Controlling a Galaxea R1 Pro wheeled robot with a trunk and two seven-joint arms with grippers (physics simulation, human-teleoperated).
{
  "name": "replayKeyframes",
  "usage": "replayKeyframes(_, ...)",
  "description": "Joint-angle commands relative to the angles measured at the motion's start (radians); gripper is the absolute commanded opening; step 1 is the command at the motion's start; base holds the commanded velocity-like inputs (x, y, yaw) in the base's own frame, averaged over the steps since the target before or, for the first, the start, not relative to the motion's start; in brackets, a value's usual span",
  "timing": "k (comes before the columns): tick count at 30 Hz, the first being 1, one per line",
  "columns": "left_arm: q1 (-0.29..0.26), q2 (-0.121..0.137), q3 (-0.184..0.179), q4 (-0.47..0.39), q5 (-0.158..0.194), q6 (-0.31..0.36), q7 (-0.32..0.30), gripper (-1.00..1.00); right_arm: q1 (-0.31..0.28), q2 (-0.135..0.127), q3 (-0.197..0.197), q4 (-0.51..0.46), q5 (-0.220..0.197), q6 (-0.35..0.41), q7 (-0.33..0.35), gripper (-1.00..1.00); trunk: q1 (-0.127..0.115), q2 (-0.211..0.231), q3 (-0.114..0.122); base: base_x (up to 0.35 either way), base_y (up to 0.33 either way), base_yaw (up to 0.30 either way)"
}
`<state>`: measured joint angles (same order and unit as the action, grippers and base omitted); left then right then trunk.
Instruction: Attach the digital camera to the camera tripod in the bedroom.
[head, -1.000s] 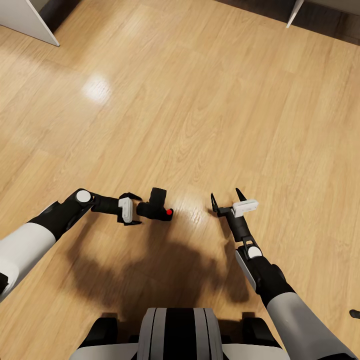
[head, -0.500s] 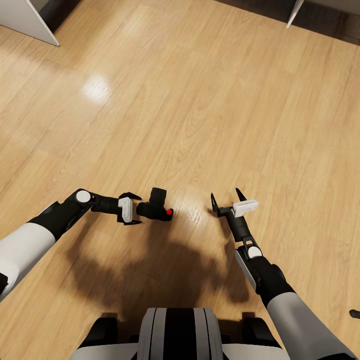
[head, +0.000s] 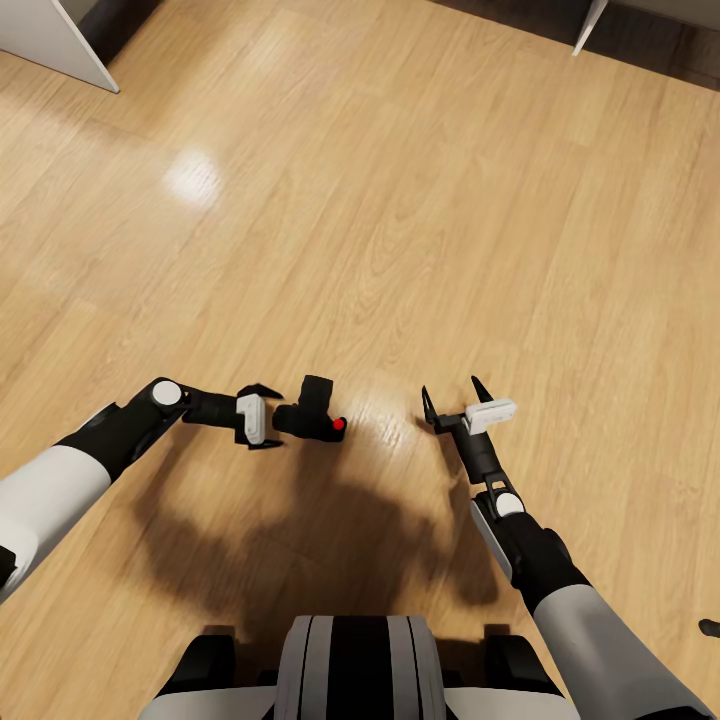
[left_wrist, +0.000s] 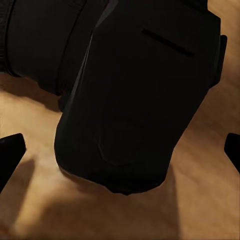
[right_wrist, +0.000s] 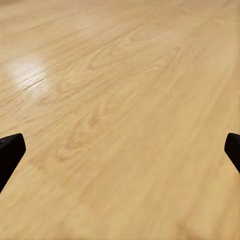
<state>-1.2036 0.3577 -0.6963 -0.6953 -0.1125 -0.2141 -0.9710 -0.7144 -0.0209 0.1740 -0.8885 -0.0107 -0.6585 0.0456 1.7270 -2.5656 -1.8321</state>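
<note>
digital camera (head: 312, 411) lies on the wood plank floor (head: 400, 200).
left hand (head: 272, 417) spread at the camera; right hand (head: 453, 396) spread, empty.

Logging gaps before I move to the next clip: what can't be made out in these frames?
- Camera: in the left wrist view its body is cut off by the top edge, so the lens can be seen only in part and the red button not at all; the head view shows both, but small.
- Left claw: in the head view, contact with the camera is too small to judge.
- Object at the right edge, head view: cut off, unidentifiable.
</note>
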Motion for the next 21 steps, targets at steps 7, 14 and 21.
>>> replayKeyframes(7,-0.001,0.0,-0.003,-0.001,-0.006,-0.007,0.029,1.0,0.0,-0.001,0.001,0.0,-0.002,-0.003,0.002,1.0,0.0,0.0,0.0,0.0,0.0,0.0)
replayKeyframes(14,-0.001,0.0,-0.004,0.001,-0.006,-0.007,0.053,1.0,0.0,-0.001,0.001,0.0,-0.002,-0.003,0.002,1.0,0.0,0.0,0.0,0.0,0.0,0.0)
replayKeyframes(21,-0.001,-0.001,-0.005,0.002,-0.006,-0.007,0.062,1.0,0.0,-0.001,0.001,0.0,-0.002,-0.003,0.002,1.0,0.0,0.0,0.0,0.0,0.0,0.0)
